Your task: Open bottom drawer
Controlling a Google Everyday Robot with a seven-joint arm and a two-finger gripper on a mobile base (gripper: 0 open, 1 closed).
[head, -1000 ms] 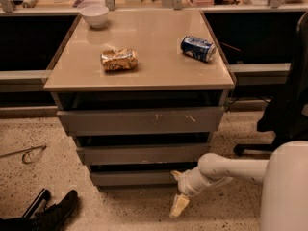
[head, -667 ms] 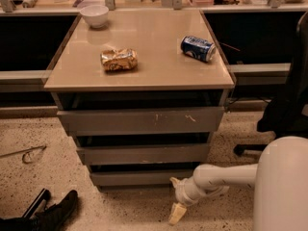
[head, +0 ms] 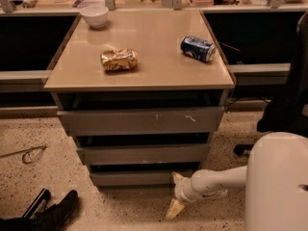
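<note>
The bottom drawer [head: 137, 178] sits lowest in the cabinet, just above the speckled floor [head: 120, 211], its plain front only slightly forward of the body. At its right end is the gripper [head: 176, 193], fingers spread wide and holding nothing: the upper fingertip [head: 177, 177] is at the drawer front's right corner, contact unclear, and the lower one points at the floor. The white arm [head: 219, 183] reaches in low and nearly level from the robot's body at right. Above are the middle drawer [head: 143, 154] and the scratched top drawer [head: 141, 121]. The cabinet top [head: 154, 66] holds a blue can [head: 198, 48] on its side with unreadable lettering, a crumpled snack bag [head: 119, 59] and a white bowl [head: 94, 15].
</note>
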